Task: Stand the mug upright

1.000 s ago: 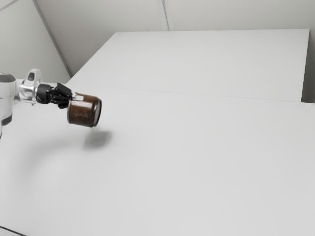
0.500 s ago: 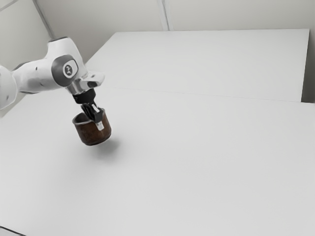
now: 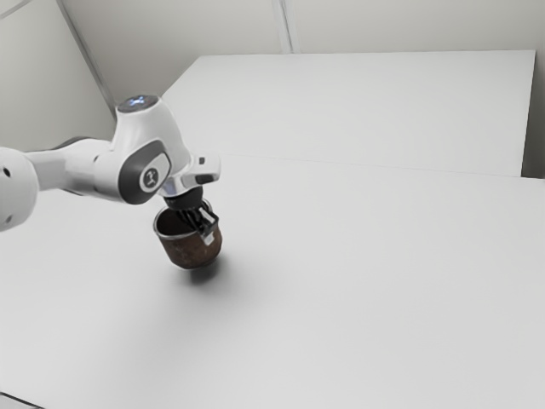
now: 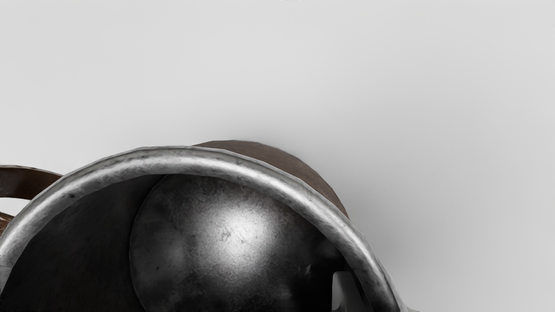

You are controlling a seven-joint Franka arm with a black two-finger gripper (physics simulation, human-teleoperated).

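The black gripper (image 3: 205, 230) points down at the brown mug (image 3: 189, 250) in the exterior view, shut on the mug's wall at the side toward the exterior view's right. The mug's mouth faces up, tilted slightly toward the exterior view's left, and a dark shadow lies close under its base. In the wrist view the gripper (image 4: 376, 300) straddles the metal rim of the mug (image 4: 195, 162), one finger inside the mug and a sliver of the other outside. Part of the handle (image 4: 28, 180) juts out on the side away from the fingers.
A broad white table (image 3: 366, 281) lies beneath the mug. Pale walls stand behind it, and a thin dark line crosses the near corner at the exterior view's left.
From lying on its side in the air, the mug has turned mouth-up with my hand, which now points down. Both have moved toward the exterior view's right and lower.
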